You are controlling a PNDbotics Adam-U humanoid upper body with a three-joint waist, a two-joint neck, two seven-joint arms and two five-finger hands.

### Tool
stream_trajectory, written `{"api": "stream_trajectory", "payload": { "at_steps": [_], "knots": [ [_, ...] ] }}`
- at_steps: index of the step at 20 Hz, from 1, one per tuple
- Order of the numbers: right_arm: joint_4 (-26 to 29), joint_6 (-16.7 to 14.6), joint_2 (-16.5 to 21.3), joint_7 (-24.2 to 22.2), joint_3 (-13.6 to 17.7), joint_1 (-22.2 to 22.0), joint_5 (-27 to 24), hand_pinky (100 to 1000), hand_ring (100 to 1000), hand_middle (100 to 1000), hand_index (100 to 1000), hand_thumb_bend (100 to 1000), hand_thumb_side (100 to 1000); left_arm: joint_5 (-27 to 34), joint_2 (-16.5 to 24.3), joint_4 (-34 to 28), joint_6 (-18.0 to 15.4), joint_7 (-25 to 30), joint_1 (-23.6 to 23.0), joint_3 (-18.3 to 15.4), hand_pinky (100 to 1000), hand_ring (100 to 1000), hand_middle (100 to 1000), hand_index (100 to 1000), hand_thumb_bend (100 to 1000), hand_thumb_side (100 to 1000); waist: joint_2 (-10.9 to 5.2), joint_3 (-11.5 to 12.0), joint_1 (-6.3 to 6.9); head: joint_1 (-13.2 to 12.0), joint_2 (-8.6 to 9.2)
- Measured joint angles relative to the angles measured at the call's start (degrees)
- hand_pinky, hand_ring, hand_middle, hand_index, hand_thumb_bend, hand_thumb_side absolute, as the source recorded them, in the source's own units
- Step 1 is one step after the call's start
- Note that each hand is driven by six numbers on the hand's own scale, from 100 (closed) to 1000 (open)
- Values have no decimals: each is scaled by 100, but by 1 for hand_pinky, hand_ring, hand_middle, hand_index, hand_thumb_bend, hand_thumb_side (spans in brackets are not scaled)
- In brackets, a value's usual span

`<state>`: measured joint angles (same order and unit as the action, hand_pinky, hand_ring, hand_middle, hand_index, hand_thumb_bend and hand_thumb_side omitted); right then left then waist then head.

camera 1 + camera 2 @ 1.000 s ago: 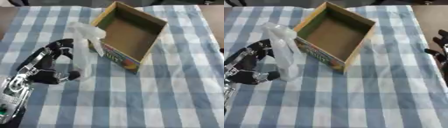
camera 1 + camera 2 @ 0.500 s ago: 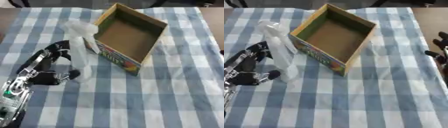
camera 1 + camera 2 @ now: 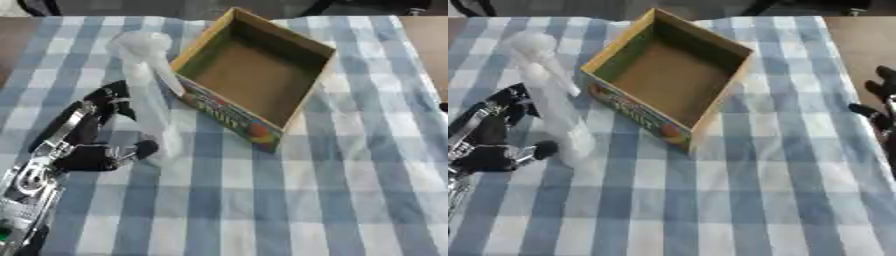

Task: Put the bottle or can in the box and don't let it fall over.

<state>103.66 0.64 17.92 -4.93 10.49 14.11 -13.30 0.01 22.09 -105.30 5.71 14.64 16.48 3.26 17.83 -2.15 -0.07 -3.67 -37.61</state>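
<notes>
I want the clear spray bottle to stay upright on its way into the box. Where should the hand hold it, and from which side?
Probably the straight lower body of the spray bottle, from its left, where the left hand already curls round it. The trigger head juts toward the box, so that side is crowded.

My left hand [image 3: 83,137] is black, with rounded black fingertips, silver metal links at the joints, and a shiny silver forearm. My right hand [image 3: 879,107] shows only dark black fingers at the right edge.
</notes>
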Motion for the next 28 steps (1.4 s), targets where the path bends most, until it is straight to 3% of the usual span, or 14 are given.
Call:
{"api": "stream_trajectory", "payload": {
  "at_steps": [11,28],
  "knots": [
    [-3,-6,-2,-8,0,-4,0,807,1000,1000,903,100,669,-268,-4,1,379,-456,123,46,1000,684,804,956,769,295,0,-10,-1,-18,42],
    [-36,13,-21,-30,1,-4,18,808,1000,1000,904,100,683,-742,-49,-62,591,-558,233,343,1000,686,797,943,778,310,14,-22,-2,-198,48]
  ]
}}
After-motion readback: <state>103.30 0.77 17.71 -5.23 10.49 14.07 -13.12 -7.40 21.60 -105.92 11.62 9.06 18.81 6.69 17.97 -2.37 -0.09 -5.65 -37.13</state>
